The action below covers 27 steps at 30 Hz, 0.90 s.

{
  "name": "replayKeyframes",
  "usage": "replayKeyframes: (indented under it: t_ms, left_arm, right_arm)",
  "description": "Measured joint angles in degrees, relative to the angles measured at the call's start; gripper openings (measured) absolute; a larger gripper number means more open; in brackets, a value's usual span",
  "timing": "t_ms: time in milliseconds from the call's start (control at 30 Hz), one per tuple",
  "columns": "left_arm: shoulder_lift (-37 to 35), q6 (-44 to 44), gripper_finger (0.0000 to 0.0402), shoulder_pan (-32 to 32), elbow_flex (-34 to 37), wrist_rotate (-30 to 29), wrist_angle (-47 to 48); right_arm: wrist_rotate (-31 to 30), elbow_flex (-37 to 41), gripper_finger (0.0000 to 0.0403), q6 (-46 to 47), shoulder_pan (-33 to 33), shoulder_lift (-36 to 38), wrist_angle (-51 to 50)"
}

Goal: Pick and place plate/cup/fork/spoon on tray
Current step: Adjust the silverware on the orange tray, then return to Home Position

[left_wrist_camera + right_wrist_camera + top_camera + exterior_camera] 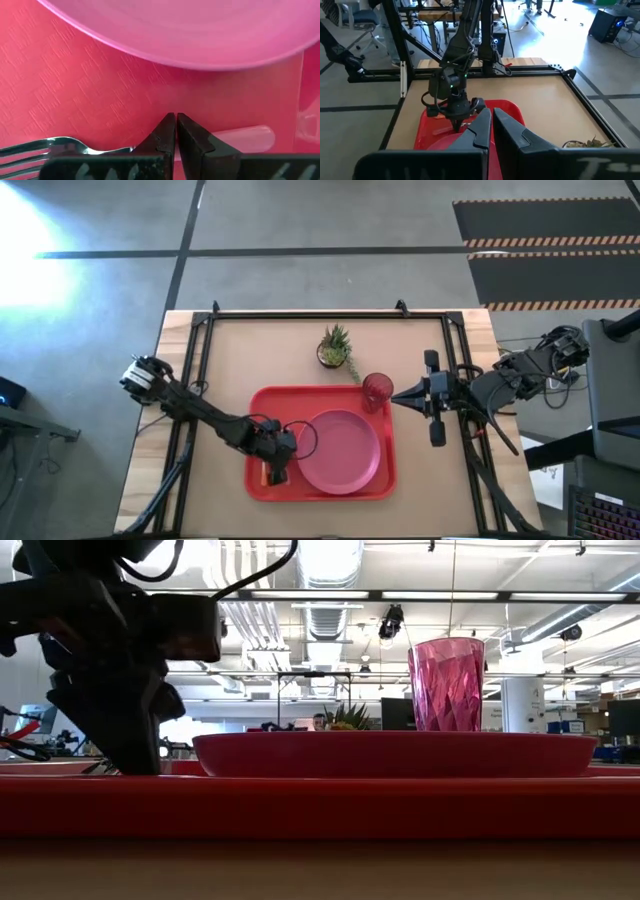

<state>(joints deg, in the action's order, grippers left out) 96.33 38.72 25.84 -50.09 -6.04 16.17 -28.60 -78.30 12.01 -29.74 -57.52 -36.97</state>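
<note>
The counter [270,350] is a tan board inside a black frame, with bare surface around the tray on every side. The tray [268,402] lies just below its centre. The left arm reaches in from nine o'clock and bends down over the tray's nine o'clock side, its left tool [277,472] pointing down onto the tray floor, fingers pressed together and holding nothing. The right arm stretches in from three o'clock and hangs level above the counter, its right tool [397,396] also closed and empty, its tip just beside the cup. The plate [340,451] fills the tray's three o'clock half, close to the left tool. The cup [377,391] stands upright at the tray's one o'clock corner. A small potted plant [336,347] sits on the counter at twelve o'clock from the tray. The fork [40,149] lies flat on the tray floor under the left tool.
</note>
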Motion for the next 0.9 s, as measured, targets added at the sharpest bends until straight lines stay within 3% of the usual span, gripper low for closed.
replayKeyframes:
  t_ms: [367, 500, 667, 900]
  left_arm:
    - [-2.4, -1.2, 0.0000, 0.5, -2.3, 0.7, 10.6]
    - [-2.6, -3.4, 0.0000, 0.5, -3.7, -0.8, 10.6]
    - [-3.2, -7.8, 0.0000, 0.5, -6.3, -6.1, 11.2]
    - [-11.0, -9.2, 0.0000, -1.3, -13.0, -18.3, 26.4]
  right_arm:
    - [0.0, 0.0, 0.0009, -0.1, 0.0, 0.0, -0.2]
    - [0.0, 0.0, 0.0009, -0.7, 0.0, 0.0, -0.3]
    - [0.0, 0.0, 0.0009, -0.7, 0.0, 0.0, -0.9]
    - [3.1, 0.0, 0.0009, -0.4, 0.0, 0.0, -2.5]
